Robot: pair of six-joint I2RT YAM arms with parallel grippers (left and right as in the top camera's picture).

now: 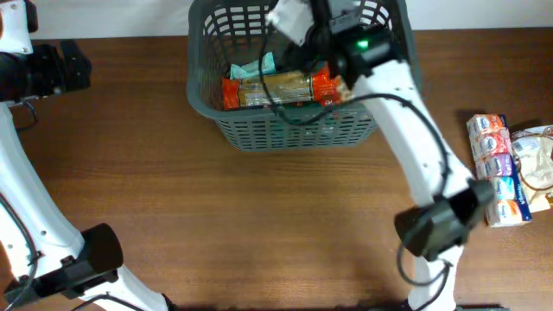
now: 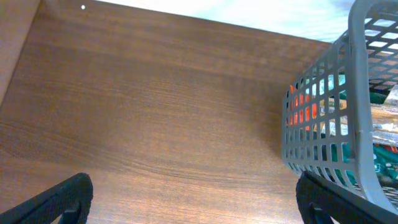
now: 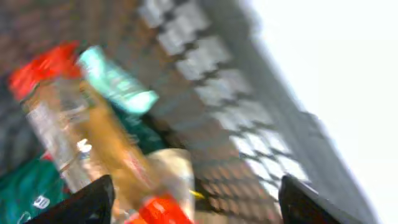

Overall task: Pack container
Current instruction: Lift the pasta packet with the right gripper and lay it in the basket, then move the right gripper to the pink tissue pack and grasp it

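The container, a dark grey slotted basket (image 1: 285, 130), stands at the back middle of the table. Inside lie a long red-ended packet with a tan clear middle (image 1: 281, 86) and a teal packet (image 1: 255, 69). My right gripper (image 1: 302, 39) is over the inside of the basket. In the blurred right wrist view its jaws (image 3: 196, 202) are wide open and empty above the red-ended packet (image 3: 68, 130) and the teal one (image 3: 115, 81). My left gripper (image 1: 82, 67) is open and empty (image 2: 196, 205) over bare table, left of the basket (image 2: 323, 149).
Several snack packets (image 1: 501, 168) lie in a pile at the right edge of the wooden table (image 1: 173, 199). The right arm's link (image 1: 415, 147) runs from its base at the front right up to the basket.
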